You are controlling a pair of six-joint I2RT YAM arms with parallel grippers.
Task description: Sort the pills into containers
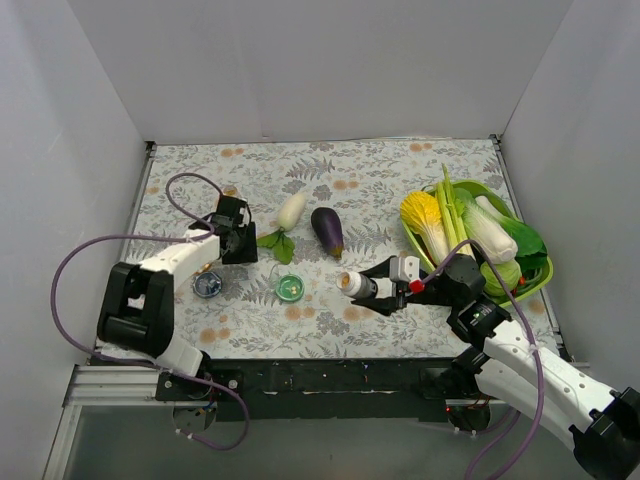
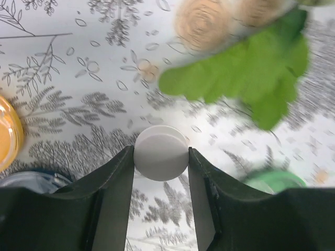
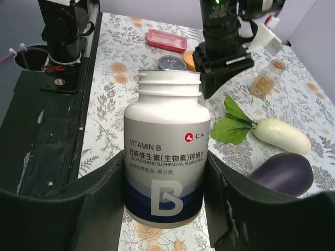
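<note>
The left hand points down at the tabletop, its two fingers pressed against either side of the one white cap, which is held up off the table. Around it sit the three dishes, one of each colour. The orange dish is off to the hand's left. The blue dish is tucked close behind the left finger, and the green dish is just behind the right finger. From overhead, blue and green lie nearer the arm bases than this hand, and the arm mostly hides the orange one. I can't make out any pills in them.

The right hand grips the single vitamin bottle, whose mouth is uncapped, well to the right of the green dish. Further out are one white radish, one eggplant and one lime-green tray of vegetables.
</note>
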